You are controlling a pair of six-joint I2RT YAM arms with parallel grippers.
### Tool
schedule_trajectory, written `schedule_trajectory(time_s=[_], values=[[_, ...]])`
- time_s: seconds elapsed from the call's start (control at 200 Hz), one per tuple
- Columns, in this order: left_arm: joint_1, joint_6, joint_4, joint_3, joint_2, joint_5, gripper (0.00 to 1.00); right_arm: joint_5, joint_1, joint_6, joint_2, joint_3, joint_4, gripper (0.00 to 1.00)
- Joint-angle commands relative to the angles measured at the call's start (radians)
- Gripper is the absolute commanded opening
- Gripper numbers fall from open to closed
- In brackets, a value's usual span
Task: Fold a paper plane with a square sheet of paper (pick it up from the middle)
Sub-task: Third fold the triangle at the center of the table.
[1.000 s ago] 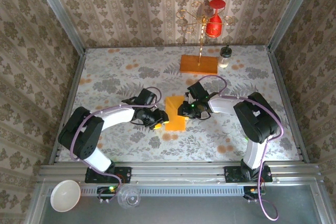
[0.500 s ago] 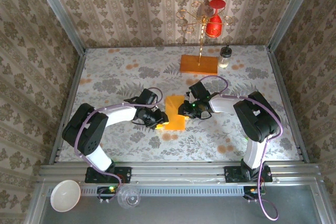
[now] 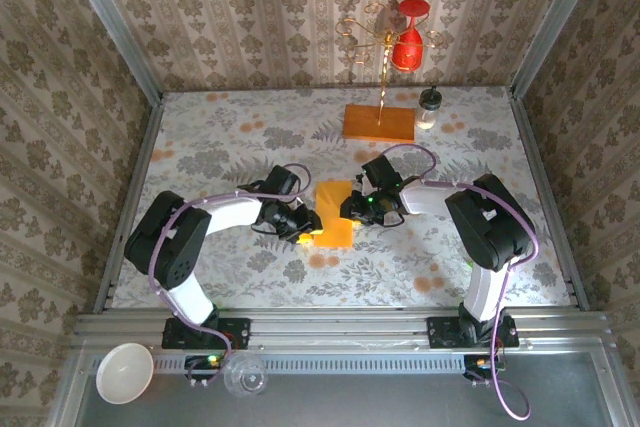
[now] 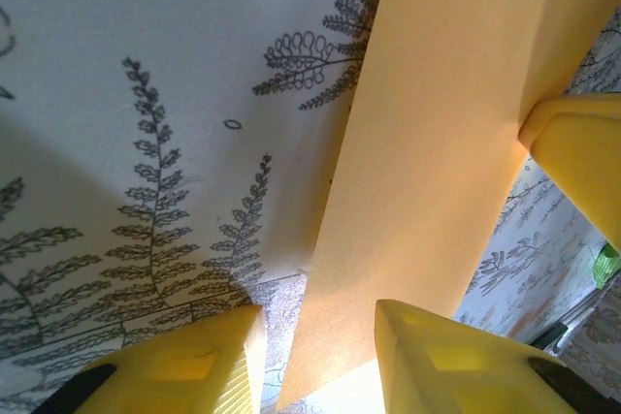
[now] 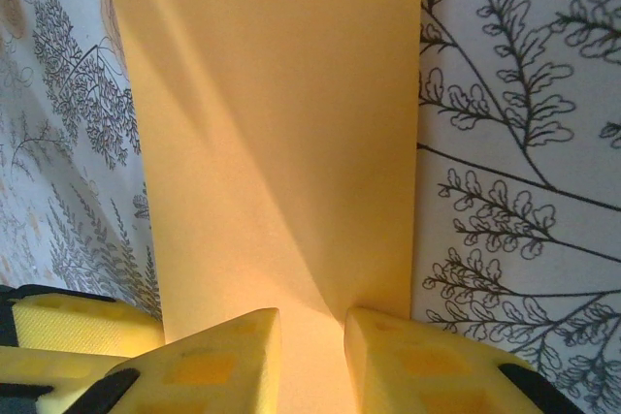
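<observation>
A table covered in a pale cloth printed with grey leaves and orange blossoms [image 3: 200, 147] is sitting inside walls of beige damask wallpaper [image 3: 250, 17]. At the centre of the frame a thin, plain orange-yellow sheet of paper [image 3: 336, 217] is lying flat on the cloth. From above it is showing as a rectangle narrower than it is long, so it is probably already doubled over along its middle.

The left gripper [image 3: 307, 230] is working at the sheet's lower left edge. Its yellow fingers [image 4: 175, 370] are standing apart with a plain gap, and a corner of the paper is reaching down between them. The right gripper [image 3: 350, 209] is meeting the opposite long edge, at the right of the sheet. Its fingers [image 5: 218, 356] are nearly together, a narrow slit is showing between them, and the paper is running up to that slit. Neither pair looks clamped on the sheet.

The step in hand is looking like an early one: setting or flattening the centre crease, with no nose folds made yet. The next move is likely calling for one gripper to pin the sheet while the other is catching a corner and turning it in toward the crease; the thin paper could slide on the cloth.

At the upper centre an orange-brown wooden block with a gold wire stand [image 3: 378, 124] is carrying a red hanging ornament [image 3: 407, 45], with a small dark-capped jar [image 3: 429, 107] just beside it. No writing or brand is readable anywhere.
</observation>
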Motion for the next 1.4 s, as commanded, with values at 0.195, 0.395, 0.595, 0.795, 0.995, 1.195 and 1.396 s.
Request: schedule_trajectory(time_s=[0.195,0.395,0.595,0.795,0.995,1.195,1.396], values=[[0.023,0.046,0.030,0.053,0.020,0.115,0.35,0.055,-0.013,0.009,0.040,-0.042,-0.052,0.28],[0.041,0.023,0.085,0.061,0.051,0.155,0.34,0.056,-0.013,0.009,0.043,-0.040,-0.050,0.28],[0.064,0.040,0.090,0.095,0.097,0.175,0.34,0.056,-0.013,0.011,0.046,-0.039,-0.048,0.28],[0.088,0.057,0.085,0.107,0.129,0.178,0.30,0.050,-0.013,0.009,0.044,-0.040,-0.037,0.29],[0.095,0.057,0.103,0.110,0.149,0.188,0.26,0.036,-0.014,-0.001,0.037,-0.038,-0.018,0.32],[0.102,0.058,0.108,0.117,0.166,0.199,0.17,-0.005,-0.014,-0.028,0.023,-0.028,0.000,0.35],[0.102,0.045,0.109,0.115,0.157,0.193,0.08,0.048,-0.009,-0.119,-0.086,0.004,-0.077,0.46]])
